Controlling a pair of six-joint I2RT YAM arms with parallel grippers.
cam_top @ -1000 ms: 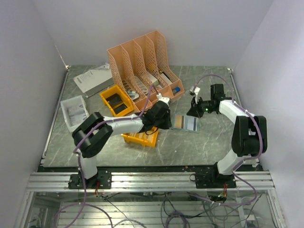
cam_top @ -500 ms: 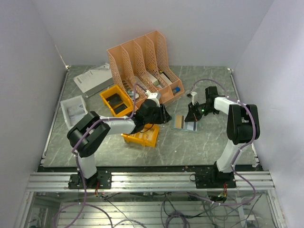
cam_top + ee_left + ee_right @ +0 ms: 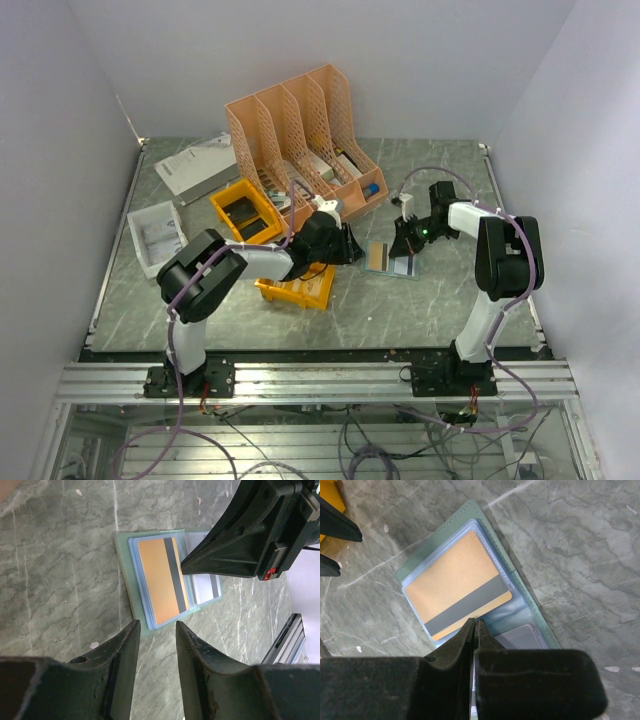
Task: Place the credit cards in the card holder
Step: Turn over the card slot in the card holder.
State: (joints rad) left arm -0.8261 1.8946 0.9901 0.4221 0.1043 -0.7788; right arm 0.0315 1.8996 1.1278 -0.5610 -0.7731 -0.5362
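The card holder (image 3: 394,261) lies open on the table, grey-green rim (image 3: 122,555) and light blue sleeves up. A tan-brown card (image 3: 162,580) with a grey stripe lies in its left half, also in the right wrist view (image 3: 452,595). A pale card (image 3: 202,584) lies in the other half (image 3: 522,635), partly hidden by my right gripper. My right gripper (image 3: 475,622) is shut, its tip at the holder's fold by the tan card's edge (image 3: 184,566). My left gripper (image 3: 156,627) is open and empty, just short of the holder's near edge (image 3: 348,245).
A peach file organizer (image 3: 300,130) stands behind the left arm. A yellow bin (image 3: 245,212) sits at its foot and another (image 3: 297,287) under the left arm. A white tray (image 3: 155,237) and a grey booklet (image 3: 195,165) lie at the left.
My right gripper has moved down onto the open holder. My left gripper has hardly moved, still close to the holder.
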